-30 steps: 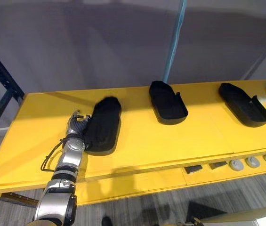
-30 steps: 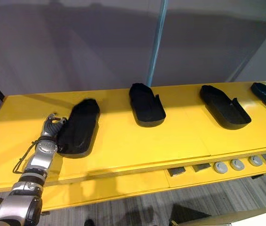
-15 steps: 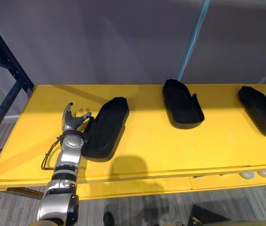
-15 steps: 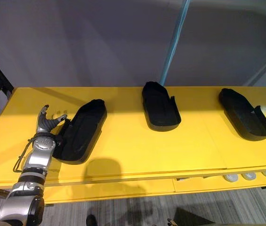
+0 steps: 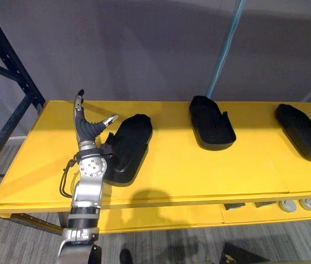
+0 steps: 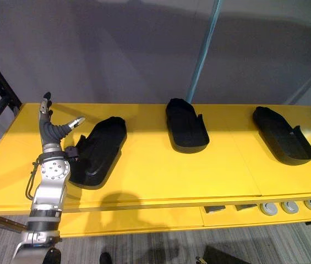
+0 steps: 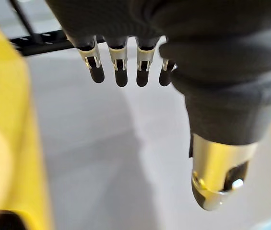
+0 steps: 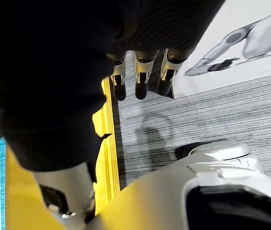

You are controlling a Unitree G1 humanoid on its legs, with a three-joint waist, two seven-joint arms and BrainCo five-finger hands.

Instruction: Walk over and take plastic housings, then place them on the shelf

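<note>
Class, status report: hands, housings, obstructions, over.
Left hand open, raised beside leftmost housing. Right hand open, empty. Housing resting on yellow shelf. Nothing obstructing.

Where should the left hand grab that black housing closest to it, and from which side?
Probably across its narrow width near the middle, coming from above and from its left side. The black housing lies flat on the yellow shelf. It is long and slim, and its long left wall is beside the open left hand, so fingers and thumb could span both long walls.
</note>
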